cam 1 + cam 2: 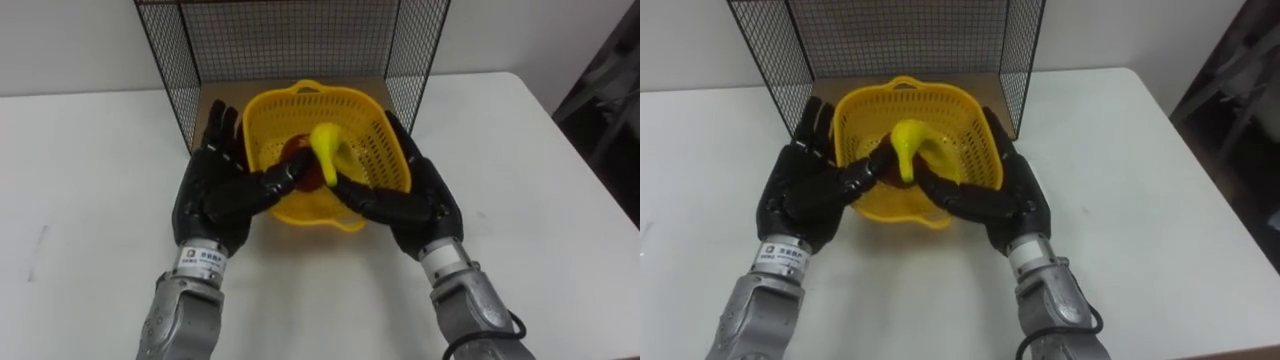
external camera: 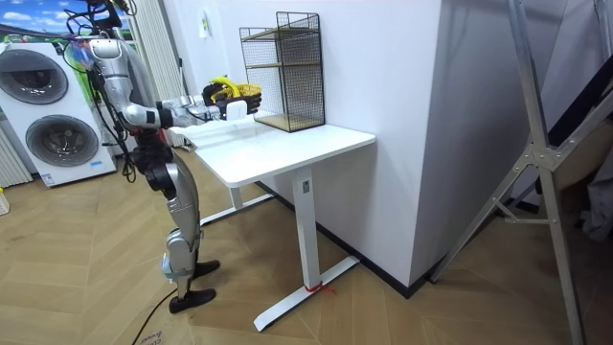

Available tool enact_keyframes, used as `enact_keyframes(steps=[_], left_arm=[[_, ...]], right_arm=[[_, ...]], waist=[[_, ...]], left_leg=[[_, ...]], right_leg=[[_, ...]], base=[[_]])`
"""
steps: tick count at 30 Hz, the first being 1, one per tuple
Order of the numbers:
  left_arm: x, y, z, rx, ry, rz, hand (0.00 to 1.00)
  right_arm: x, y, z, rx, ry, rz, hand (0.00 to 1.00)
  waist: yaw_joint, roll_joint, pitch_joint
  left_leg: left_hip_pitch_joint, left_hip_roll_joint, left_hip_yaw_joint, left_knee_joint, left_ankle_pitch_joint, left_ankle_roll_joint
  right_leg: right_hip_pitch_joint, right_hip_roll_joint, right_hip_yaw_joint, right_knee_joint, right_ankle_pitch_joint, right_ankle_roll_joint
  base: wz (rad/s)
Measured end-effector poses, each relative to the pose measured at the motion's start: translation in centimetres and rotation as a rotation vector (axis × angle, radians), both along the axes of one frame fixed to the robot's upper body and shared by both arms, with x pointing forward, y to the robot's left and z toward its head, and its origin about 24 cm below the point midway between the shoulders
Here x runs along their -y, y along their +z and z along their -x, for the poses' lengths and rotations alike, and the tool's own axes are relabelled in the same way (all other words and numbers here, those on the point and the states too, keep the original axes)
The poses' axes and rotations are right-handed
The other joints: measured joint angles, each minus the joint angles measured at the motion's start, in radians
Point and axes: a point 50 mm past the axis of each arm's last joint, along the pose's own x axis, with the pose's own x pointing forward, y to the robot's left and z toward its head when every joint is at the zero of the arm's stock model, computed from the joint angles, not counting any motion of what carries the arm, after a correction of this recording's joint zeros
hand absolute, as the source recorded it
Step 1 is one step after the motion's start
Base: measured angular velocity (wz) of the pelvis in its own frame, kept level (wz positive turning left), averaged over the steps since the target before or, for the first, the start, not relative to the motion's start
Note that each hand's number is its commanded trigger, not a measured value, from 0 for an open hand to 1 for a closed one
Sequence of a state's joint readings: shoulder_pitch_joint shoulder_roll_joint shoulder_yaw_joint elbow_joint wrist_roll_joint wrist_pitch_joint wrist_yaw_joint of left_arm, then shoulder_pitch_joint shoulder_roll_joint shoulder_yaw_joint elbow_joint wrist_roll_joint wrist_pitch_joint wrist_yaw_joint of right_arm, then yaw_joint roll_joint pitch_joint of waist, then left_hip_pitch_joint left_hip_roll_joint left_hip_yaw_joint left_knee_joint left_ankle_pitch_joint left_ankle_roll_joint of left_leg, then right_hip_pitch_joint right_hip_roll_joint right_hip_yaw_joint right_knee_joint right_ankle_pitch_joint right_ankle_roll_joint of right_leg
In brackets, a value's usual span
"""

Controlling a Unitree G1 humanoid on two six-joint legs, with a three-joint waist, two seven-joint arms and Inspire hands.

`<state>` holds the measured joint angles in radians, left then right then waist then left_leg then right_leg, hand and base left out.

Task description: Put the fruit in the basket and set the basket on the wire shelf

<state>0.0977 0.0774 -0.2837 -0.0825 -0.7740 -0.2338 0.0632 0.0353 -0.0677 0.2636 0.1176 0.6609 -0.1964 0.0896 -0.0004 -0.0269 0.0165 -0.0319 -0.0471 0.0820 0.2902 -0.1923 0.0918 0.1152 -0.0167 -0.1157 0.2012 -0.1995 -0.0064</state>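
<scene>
A yellow plastic basket (image 1: 375, 140) sits between my two hands just in front of the black wire shelf (image 1: 290, 40). Inside it lie a yellow banana (image 1: 325, 150) and a dark red fruit (image 1: 300, 165). My left hand (image 1: 215, 190) lies along the basket's left side with straight fingers, its thumb hooked over the near rim. My right hand (image 1: 425, 200) mirrors it on the right side, thumb over the rim too. In the room view the basket (image 2: 244, 93) is held slightly above the white table (image 2: 287, 144), close to the shelf (image 2: 283, 67).
The shelf has a wooden bottom board (image 1: 225, 100) and open mesh sides, and stands at the table's far edge against the wall. I stand at the table's side. Two washing machines (image 2: 43, 105) stand behind me.
</scene>
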Motion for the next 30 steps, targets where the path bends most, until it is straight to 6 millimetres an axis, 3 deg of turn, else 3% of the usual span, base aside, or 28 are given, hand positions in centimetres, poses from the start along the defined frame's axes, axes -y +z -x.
enact_keyframes(steps=[19,23,26,30], left_arm=[[0.28,0.33,-0.16,0.013,0.021,0.024,0.0],[0.22,0.35,-0.15,0.016,0.026,0.025,0.0],[0.17,0.4,-0.14,0.022,0.031,0.028,0.0],[0.04,0.23,-0.02,0.015,0.036,0.025,0.0]], right_arm=[[-0.2,0.55,-0.15,0.024,-0.003,-0.011,0.0],[-0.3,0.56,-0.12,0.024,0.001,-0.011,0.0],[-0.43,0.71,-0.12,0.035,-0.001,-0.023,0.0],[-0.51,0.64,-0.06,0.033,0.003,-0.026,0.0]], waist=[[0.007,0.002,0.0009],[0.009,0.002,0.0014],[0.018,-0.002,0.0012],[0.031,-0.003,0.0024]], left_leg=[[0.004,0.002,-0.005,0.021,-0.003,-0.001],[0.003,0.013,-0.004,0.051,-0.016,-0.004],[-0.055,0.041,-0.002,0.192,-0.086,-0.015],[-0.097,0.063,0.006,0.313,-0.141,-0.028]], right_leg=[[0.012,0.003,-0.003,0.006,0.0,0.0],[0.008,0.01,0.0,0.023,-0.001,-0.001],[-0.051,0.022,-0.001,0.161,-0.074,-0.014],[-0.103,0.032,0.009,0.292,-0.157,-0.033]], base=[[0.0],[-0.03],[-0.08],[-0.08]])
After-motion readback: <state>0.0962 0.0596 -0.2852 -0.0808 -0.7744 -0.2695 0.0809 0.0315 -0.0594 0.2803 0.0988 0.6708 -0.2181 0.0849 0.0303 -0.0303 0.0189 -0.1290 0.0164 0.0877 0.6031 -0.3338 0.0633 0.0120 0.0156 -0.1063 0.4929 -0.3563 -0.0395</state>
